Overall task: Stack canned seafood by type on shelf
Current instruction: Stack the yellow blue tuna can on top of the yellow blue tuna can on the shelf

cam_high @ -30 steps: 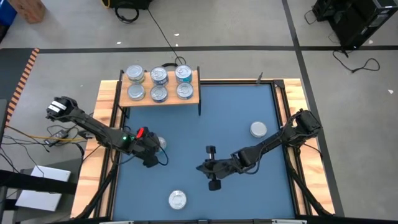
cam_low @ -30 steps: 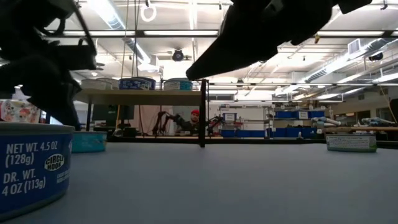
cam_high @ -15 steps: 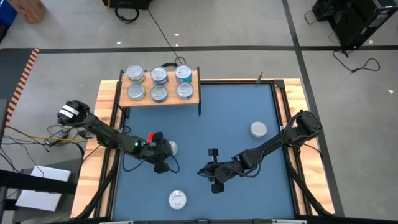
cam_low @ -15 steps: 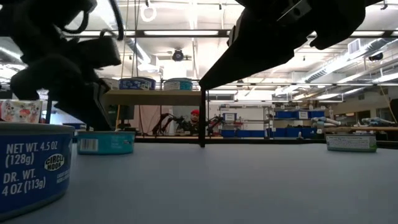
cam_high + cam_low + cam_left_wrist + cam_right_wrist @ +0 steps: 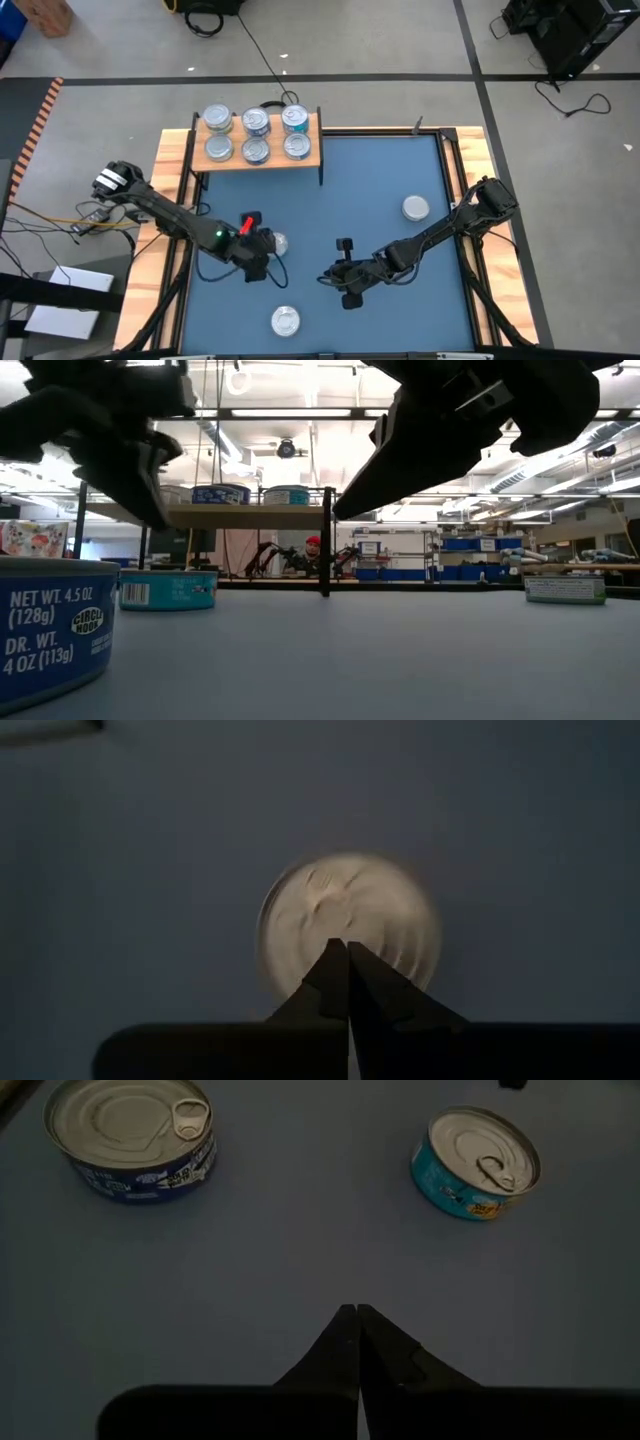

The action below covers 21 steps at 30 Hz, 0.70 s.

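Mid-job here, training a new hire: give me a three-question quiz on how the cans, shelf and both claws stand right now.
1. How many cans show from above on the wooden shelf?
2. True or false: the left claw grips a can.
3. Which tins lie loose on the blue tabletop? A) one B) three C) five

Key: 1. Six can tops, in two rows of three. 2. False; it hovers shut over the teal can, and the right claw is shut too. 3. B: teal can, navy can, right-side can.
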Tool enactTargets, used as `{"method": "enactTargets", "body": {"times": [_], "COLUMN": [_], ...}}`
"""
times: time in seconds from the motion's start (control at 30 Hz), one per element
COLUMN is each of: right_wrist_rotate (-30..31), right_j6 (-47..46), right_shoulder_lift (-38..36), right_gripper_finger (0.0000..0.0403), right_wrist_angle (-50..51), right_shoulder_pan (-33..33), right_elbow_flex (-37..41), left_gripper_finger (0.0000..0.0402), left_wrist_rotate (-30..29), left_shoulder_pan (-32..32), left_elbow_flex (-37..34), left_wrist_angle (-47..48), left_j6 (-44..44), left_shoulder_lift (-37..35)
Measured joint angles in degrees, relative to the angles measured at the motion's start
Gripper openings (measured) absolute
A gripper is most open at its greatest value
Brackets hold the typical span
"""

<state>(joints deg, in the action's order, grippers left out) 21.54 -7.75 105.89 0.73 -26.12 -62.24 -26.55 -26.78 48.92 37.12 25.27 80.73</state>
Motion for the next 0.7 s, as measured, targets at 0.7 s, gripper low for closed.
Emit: {"method": "enactTargets", "body": {"times": [0.7], "right_wrist_rotate": [0.02], "right_j6": [0.44], "right_shoulder_lift": [0.0], "right_gripper_finger": [0.0007], "right_wrist_angle": [1.95], "right_shoulder_pan": [0.47], "right_elbow_flex": [0.02], "left_gripper_finger": [0.0002], "left_wrist_rotate": [2.2], "left_shoulder_pan": [-4.25], "left_elbow_flex": [-11.21], "left_wrist_angle": [-2.57], "left_j6": [16.33], "left_shoulder_lift": [-0.07]}}
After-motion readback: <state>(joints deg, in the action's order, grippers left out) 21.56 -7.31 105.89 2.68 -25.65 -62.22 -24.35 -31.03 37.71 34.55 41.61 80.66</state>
